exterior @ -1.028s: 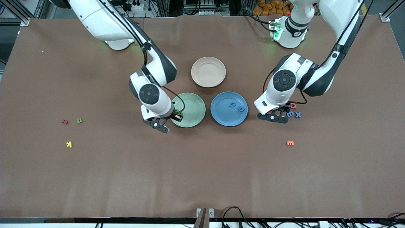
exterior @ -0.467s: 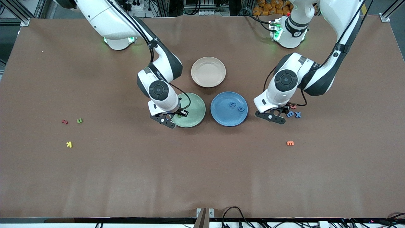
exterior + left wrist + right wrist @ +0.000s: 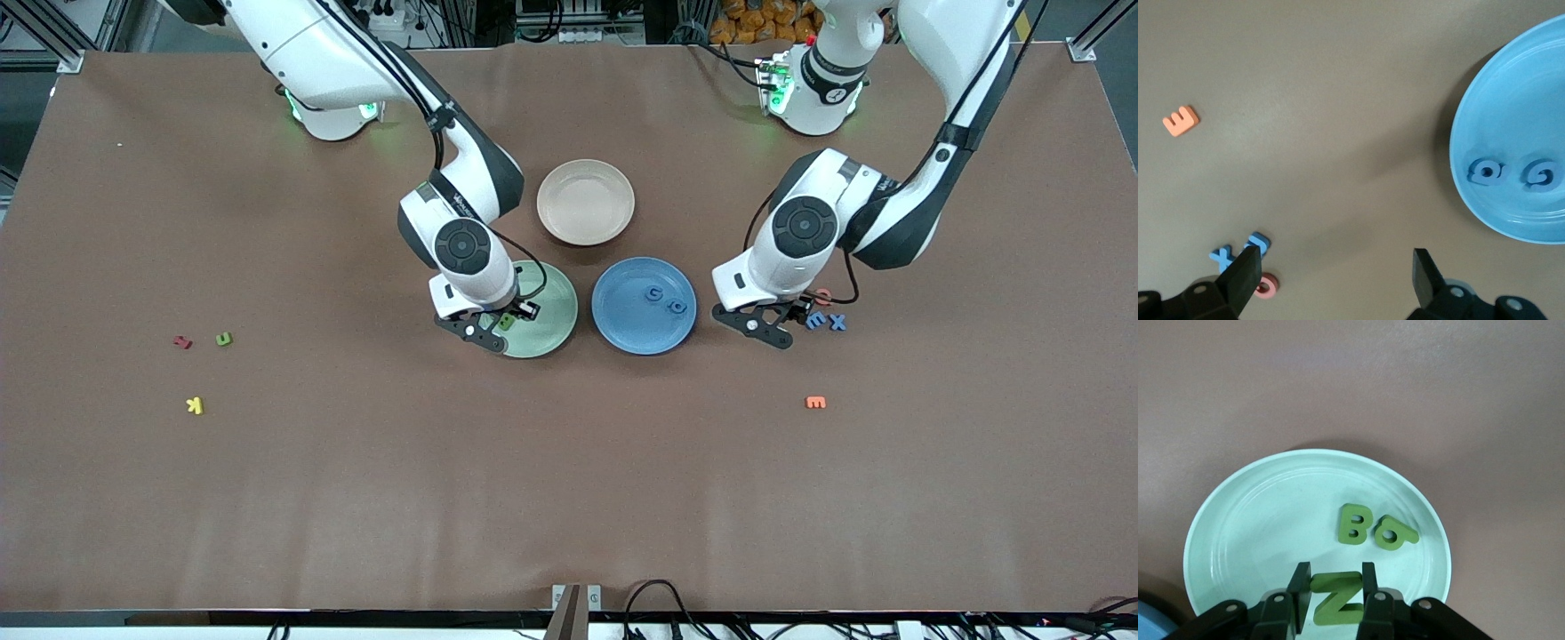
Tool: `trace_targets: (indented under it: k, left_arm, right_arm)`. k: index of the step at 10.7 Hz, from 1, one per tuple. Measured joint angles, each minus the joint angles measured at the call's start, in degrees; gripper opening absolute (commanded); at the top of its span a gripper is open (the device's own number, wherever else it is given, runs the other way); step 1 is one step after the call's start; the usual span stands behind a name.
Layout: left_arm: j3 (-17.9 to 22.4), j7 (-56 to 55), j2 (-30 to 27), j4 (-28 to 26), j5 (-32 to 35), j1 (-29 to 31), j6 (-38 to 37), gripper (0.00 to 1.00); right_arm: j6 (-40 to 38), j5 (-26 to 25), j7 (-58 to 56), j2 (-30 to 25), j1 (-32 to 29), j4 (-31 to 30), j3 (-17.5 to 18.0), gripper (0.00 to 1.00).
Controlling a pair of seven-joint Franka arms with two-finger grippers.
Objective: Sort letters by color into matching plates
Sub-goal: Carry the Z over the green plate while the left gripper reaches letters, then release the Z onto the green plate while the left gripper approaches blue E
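Clamped on a green Z (image 3: 1338,605), the right gripper (image 3: 1335,595) has moved from the table's edge of the mint green plate (image 3: 1258,520) to over its bowl, where a green B (image 3: 1355,523) and another green letter (image 3: 1397,533) already lie. Release looks near. The left gripper (image 3: 1335,272), fingers (image 3: 1245,270) wide apart and empty, still hovers by the blue letters (image 3: 825,322) beside the blue plate (image 3: 622,331). One green letter (image 3: 224,339) remains out on the table.
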Motion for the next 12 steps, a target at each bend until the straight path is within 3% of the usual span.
trace_targets:
  k: [4,7,12]
  left_arm:
    - [-0.01,7.58,0.0,-3.87,0.0,4.81,7.35,1.0]
    - [-4.13,7.86,-0.1,-8.4,0.0,10.41,14.18,1.0]
    - [-5.96,9.33,-0.59,-12.08,3.64,13.55,17.19,1.0]
  right_arm:
    - [0.0,0.0,0.19,0.0,0.12,0.0,-0.29,1.0]
    - [-0.63,-0.08,-2.75,-0.18,-1.11,0.08,-1.21,1.0]
    - [-3.0,-0.13,-16.89,-0.87,-13.15,0.37,-2.26,1.0]
